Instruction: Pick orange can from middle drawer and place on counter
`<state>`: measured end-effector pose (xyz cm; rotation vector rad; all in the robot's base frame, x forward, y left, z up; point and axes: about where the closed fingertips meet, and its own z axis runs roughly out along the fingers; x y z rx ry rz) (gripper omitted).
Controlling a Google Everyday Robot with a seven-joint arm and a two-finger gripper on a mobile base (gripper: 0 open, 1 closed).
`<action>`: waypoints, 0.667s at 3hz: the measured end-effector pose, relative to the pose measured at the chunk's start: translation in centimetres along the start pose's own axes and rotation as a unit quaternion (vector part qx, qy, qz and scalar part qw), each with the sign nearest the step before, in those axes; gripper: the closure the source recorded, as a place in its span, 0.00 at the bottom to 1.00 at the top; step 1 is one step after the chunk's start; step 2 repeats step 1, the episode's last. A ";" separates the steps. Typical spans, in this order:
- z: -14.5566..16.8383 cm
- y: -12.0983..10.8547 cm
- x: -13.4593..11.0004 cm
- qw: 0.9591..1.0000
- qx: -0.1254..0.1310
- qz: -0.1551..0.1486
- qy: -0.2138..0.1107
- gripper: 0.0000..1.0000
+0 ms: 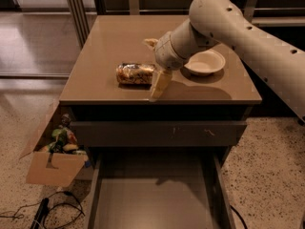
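Jaws wide apart over the tabletop (109, 37), just right of the can (136, 74), and they are not clamping it! One finger (159, 85) slants down toward the front edge, right beside the can's right end; the other pokes up behind, farther back on the top. The gap between them is broader than the can is thick. Whether the near finger touches the metal, I can't tell from here.

And the can is lying on its side, long axis running left to right, resting on the tabletop a bit left of centre and near the front. The arm (228, 23) sweeps in from the right, its wrist low over the surface. Just beyond the wrist sits a pale bowl (205, 62), upright, apart from the can.

Down below, the drawer (152, 199) is pulled out, bare floor showing. Above it, the scratched drawer front (157, 133) is shut. Off to the left on the floor, an open cardboard box (52, 168) of odds and ends, with a dark cable (43, 213) trailing beside it.
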<state>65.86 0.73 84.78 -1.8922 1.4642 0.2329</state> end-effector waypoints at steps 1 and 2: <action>0.0 0.0 0.0 1.000 0.000 0.000 0.000 0.00; 0.0 0.0 0.0 1.000 0.000 0.000 0.000 0.00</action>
